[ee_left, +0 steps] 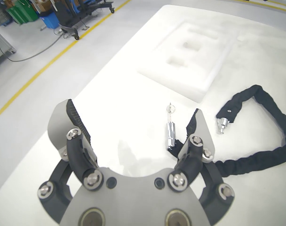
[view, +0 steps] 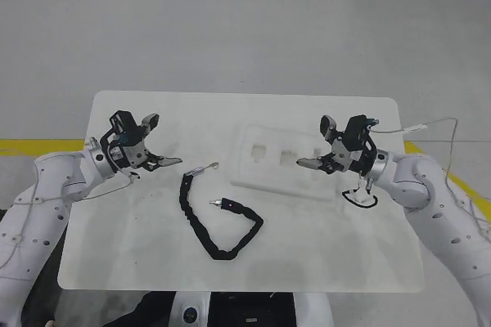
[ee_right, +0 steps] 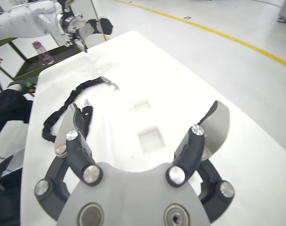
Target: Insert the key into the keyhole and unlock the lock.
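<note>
Okay, both jaws released: left gripper hangs just beside the chain lock on the table, key looks seated in its cylinder, right gripper over the foam tray, lock's already open, so draw both arms back empty

My arms are glossy white; left gripper has silver fingers, black ribbed pads, shiny screws everywhere lol.
</note>
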Motion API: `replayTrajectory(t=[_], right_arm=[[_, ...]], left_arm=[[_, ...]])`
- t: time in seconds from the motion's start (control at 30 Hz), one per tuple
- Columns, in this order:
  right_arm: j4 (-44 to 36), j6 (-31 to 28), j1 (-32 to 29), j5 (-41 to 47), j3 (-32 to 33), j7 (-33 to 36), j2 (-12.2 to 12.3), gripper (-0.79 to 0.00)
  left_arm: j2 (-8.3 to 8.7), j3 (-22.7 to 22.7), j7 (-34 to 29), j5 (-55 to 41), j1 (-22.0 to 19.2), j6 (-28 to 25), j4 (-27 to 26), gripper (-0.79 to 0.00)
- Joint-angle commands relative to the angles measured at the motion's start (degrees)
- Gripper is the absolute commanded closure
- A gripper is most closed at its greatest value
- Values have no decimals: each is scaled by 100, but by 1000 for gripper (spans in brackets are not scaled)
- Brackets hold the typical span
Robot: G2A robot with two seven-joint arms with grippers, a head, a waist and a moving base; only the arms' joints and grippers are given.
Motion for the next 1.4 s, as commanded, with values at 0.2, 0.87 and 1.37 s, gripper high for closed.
replayTrajectory(t=[0.2,0.87,1.37], right_arm=[[55,334,-320,-686,809,-443,125,-785],[117,305,-604,-640,1593,-337,225,-784],[117,305,-604,-641,1593,-337,225,-785]], left_arm=[[-35,-76,460,350,-551,-227,395,-785],[-239,512,1528,1301,-1756,-653,1649,-785],[-238,509,1522,1297,-1752,-653,1644,-785]])
